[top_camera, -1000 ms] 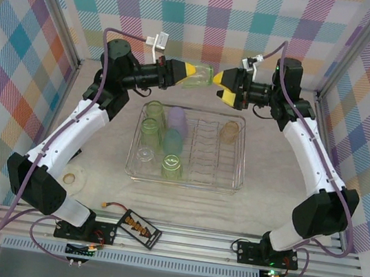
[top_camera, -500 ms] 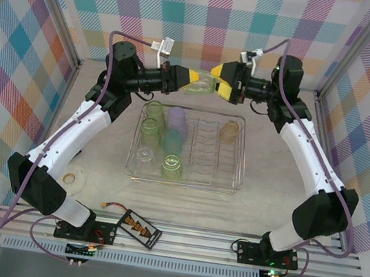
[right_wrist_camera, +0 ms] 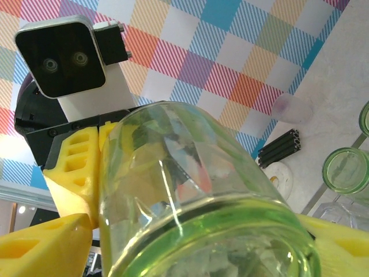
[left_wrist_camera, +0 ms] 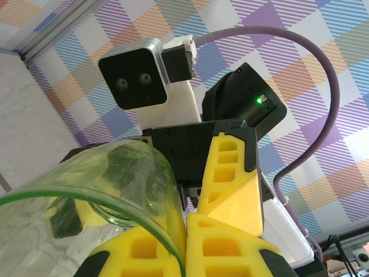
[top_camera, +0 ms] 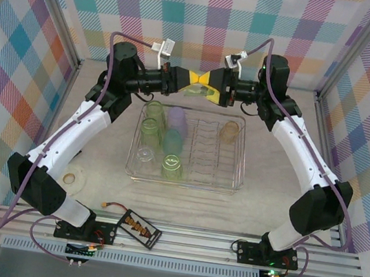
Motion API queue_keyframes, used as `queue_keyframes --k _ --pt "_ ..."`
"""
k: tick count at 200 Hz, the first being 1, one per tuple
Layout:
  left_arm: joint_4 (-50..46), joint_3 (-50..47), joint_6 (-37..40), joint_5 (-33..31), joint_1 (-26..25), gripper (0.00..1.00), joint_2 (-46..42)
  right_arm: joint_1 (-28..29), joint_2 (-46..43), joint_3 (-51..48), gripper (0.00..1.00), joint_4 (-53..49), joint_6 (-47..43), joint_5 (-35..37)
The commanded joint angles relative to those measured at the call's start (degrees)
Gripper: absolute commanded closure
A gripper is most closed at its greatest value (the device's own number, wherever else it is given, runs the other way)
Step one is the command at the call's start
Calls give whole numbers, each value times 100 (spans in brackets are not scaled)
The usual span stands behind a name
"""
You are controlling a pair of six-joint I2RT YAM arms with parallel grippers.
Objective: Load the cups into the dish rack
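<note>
The green cup is held level beyond the rack's far edge, clamped at its wall by the left gripper, its other end flanked by the right gripper's spread jaws, contact undeterminable.

The dish rack sits mid-table, with cups in its left half and a lone cup at its far right. A flat box lies at the table's near edge.

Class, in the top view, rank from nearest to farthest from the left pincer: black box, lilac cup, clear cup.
1. Lilac cup, in the rack, far side.
2. Clear cup, rack's near-left corner.
3. Black box, table's near edge.
</note>
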Motion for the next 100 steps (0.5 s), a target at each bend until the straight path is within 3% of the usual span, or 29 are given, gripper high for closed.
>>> queue_keyframes --k 1,56,80,85,100 --pt "23 -17 171 108 -43 100 -223 -20 13 98 20 -155 -244 -16" --pt "-75 -43 270 175 -43 100 -303 -82 -63 53 22 -334 -388 184" --pt "-408 9 459 54 -43 100 -263 -86 -34 365 33 -1323 -800 615" --pt "-485 27 489 45 -43 93 -232 -87 -28 460 36 -1596 -943 740" --pt "-905 118 677 -52 -43 47 -158 -90 -94 587 39 -2126 -1284 1056"
